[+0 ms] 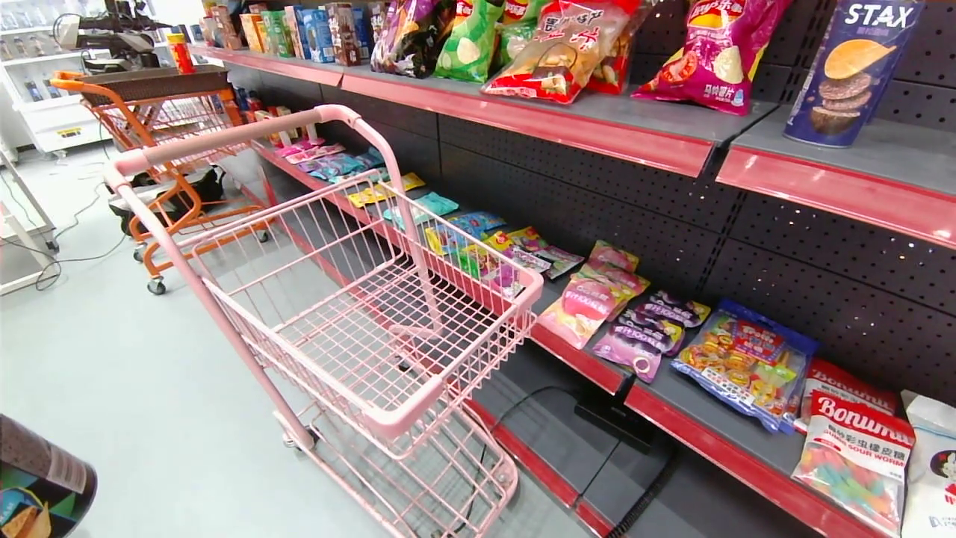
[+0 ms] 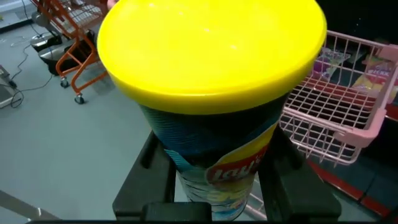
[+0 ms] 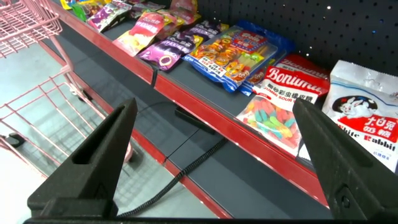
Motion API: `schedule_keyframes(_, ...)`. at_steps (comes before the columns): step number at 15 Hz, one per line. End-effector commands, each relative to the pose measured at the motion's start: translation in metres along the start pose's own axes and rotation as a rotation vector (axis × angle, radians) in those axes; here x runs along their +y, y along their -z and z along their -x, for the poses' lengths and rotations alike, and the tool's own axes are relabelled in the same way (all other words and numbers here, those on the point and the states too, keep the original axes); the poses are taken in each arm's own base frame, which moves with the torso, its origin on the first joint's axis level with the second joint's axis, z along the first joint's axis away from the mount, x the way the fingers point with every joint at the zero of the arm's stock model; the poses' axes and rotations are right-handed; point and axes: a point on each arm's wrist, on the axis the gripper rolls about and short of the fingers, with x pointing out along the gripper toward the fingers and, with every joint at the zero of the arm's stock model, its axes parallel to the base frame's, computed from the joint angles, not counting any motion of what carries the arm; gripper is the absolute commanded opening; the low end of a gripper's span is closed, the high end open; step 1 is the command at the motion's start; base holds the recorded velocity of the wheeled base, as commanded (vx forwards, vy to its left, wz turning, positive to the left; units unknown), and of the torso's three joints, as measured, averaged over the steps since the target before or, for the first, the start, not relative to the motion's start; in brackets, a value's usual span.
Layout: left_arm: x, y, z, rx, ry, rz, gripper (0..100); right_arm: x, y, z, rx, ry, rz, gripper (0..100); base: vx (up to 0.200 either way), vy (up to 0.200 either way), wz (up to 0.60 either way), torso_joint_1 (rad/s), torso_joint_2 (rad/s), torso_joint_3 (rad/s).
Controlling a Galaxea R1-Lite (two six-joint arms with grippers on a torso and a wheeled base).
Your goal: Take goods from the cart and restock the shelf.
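The left gripper (image 2: 214, 186) is clamped on a chip canister (image 2: 217, 158), one dark finger (image 2: 149, 183) pressing each side of the body just below the yellow lid (image 2: 211, 56). The canister's long axis runs between the fingers, and the lid end points back toward the wrist camera. In the head view the canister (image 1: 37, 478) sits at the near left, over the floor, left of the pink cart (image 1: 403, 415) and apart from it. The right gripper (image 3: 212, 106) has its fingers spread wide with nothing between them, near the front edge of the lower shelf (image 3: 186, 102).
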Motion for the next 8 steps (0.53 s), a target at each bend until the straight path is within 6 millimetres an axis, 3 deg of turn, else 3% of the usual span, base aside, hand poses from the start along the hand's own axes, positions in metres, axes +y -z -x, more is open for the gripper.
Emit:
schedule_keyframes(1, 0.0, 0.002, 0.0008, -0.001, -0.002, 0.001, 0, 0.0, 0.0, 0.0, 0.0, 0.0, 0.001, 100, 0.0, 0.0, 0.0, 0.0, 0.0, 0.0)
schedule_keyframes(3, 0.0, 0.0022, 0.0008, 0.001, -0.002, 0.0, 0, 0.0, 0.0, 0.0, 0.0, 0.0, 0.001, 100, 0.0, 0.0, 0.0, 0.018, -0.09, -0.074)
schedule_keyframes(8, -0.0002, 0.0027, 0.0003, 0.005, -0.001, -0.024, 0, 0.0, 0.0, 0.0, 0.0, 0.0, 0.001, 100, 0.0, 0.0, 0.0, 0.086, -0.4, -0.314)
